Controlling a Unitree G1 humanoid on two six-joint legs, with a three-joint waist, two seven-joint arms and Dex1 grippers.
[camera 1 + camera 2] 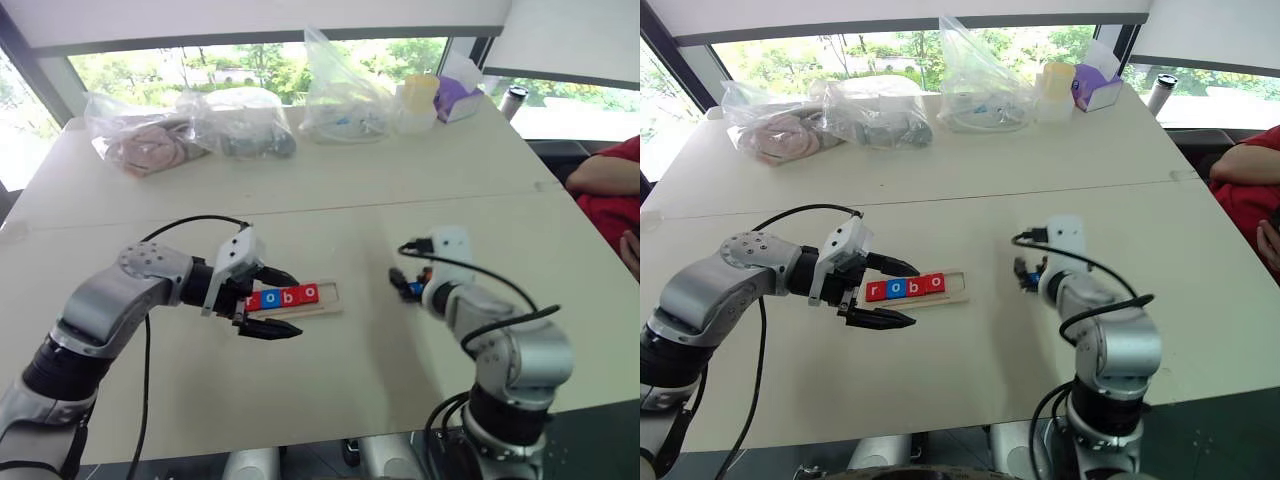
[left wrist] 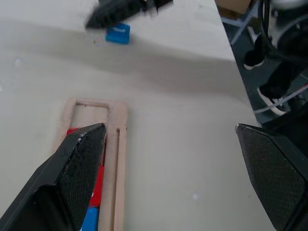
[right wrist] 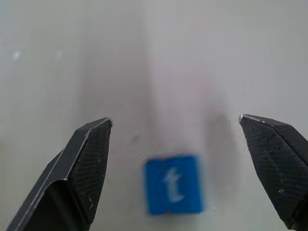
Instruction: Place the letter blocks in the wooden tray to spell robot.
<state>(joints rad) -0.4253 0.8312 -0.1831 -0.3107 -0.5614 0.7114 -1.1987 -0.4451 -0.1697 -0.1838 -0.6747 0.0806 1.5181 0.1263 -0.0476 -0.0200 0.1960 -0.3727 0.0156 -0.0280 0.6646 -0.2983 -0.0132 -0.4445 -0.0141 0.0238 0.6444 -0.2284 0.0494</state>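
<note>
Pale beige table tops (image 1: pixel 330 200), pushed together with a seam between them, are seen before a wide window with green trees outside. At the far edge several clear plastic bags (image 1: pixel 190 125) with soft contents, a yellow-lidded cup (image 1: pixel 418 100) and a purple box (image 1: pixel 455 98) are placed; a person's red sleeve (image 1: pixel 608 185) is visible at the right side. The long narrow light-wood tray (image 1: pixel 325 300) lies flat near the middle of the table, its long axis running left to right. Four small square letter blocks (image 1: pixel 283 297), red and blue, are set in its slot and read r, o, b, o; the right end of the slot is left bare. The left gripper (image 1: pixel 268 303) is held at the left end of the tray, its black fingers spread wide, one on each long side of it. The blue square block with a white t (image 3: pixel 173 184) lies flat on the table, well apart to the right of the tray. The right gripper (image 3: pixel 178 139) is opened wide over it, and the block is not gripped.
</note>
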